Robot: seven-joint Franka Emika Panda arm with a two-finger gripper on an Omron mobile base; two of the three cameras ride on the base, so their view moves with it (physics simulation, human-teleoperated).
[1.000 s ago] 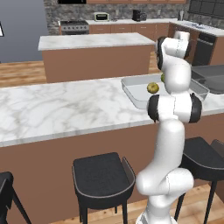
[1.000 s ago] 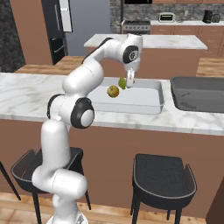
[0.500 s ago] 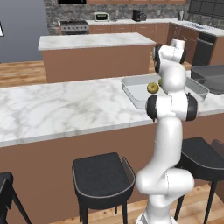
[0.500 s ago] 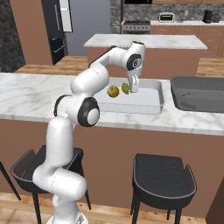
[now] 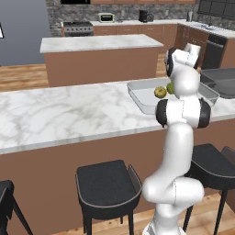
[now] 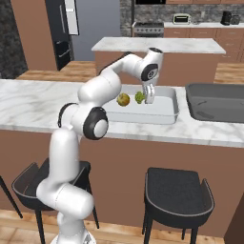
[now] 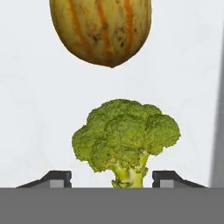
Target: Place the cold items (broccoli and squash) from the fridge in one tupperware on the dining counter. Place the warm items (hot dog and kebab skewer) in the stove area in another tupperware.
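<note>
We are seeing squash and broccoli lying side by side in the clear tray on the counter. Our fingers are standing apart around the broccoli stalk, gripping nothing. Risk: lifting crooked, a finger is clipping the floret and knocking it out. Dark tray is sitting right, unfilled.

The white arm rises from its base in front of the dining counter, bends at a dark elbow joint and reaches forward over the slab's near edge. Its wrist turns downward, so the gripper points straight down above the counter top. In the hand view its two dark fingertips stand spread well apart, gripping nothing.
</note>
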